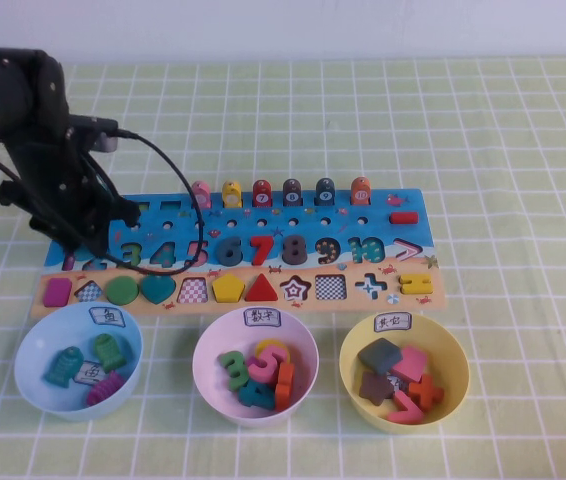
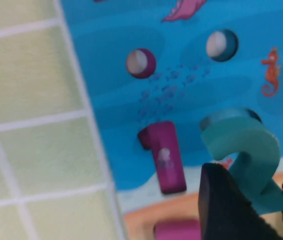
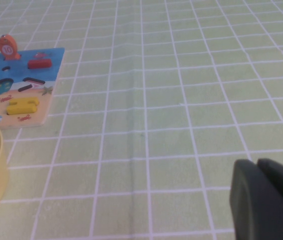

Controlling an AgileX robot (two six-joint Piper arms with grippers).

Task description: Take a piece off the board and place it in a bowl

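Observation:
The long blue board (image 1: 363,240) lies across the middle of the table, above the three bowls. My left gripper (image 2: 261,205) is down at the board's left end, shut on the teal-blue piece (image 2: 246,145), a number 2. The piece sits between the two black fingers (image 2: 221,200), over the blue board (image 2: 111,75) beside the magenta 1 (image 2: 165,155). From the high view the left arm (image 1: 58,190) covers the piece. The pink-lilac bowl (image 1: 201,350) stands in front of the board's middle and holds several number pieces. My right gripper (image 3: 255,162) hovers shut over bare mat, outside the high view.
A light blue bowl (image 1: 25,350) with fish pieces stands at the front left. A yellow bowl (image 1: 453,350) with shape pieces stands at the front right. Ringed pegs (image 1: 278,192) stand along the board's far edge. A green checked mat covers the table.

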